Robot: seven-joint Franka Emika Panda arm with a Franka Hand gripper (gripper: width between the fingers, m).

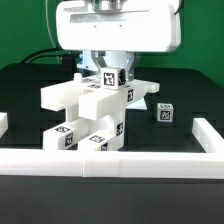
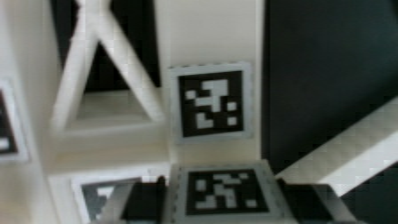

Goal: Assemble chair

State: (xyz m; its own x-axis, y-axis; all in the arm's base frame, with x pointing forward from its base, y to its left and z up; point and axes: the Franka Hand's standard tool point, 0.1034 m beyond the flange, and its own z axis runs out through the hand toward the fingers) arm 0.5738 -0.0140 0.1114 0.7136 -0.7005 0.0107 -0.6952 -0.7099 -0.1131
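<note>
Pincer (image 1: 112, 76) pinched a small white tagged cube on top of the white blocky tagged chair frame (image 1: 85, 115) from above; the frame's long bars lay flat along the black surface (image 1: 30, 85).

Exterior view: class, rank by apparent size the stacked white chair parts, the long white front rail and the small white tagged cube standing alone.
1-2. Stacked white chair parts and long white front rail: unsure; rail is wider but thinner, and nearer the camera.
3. Small white tagged cube: clearly smallest.
</note>
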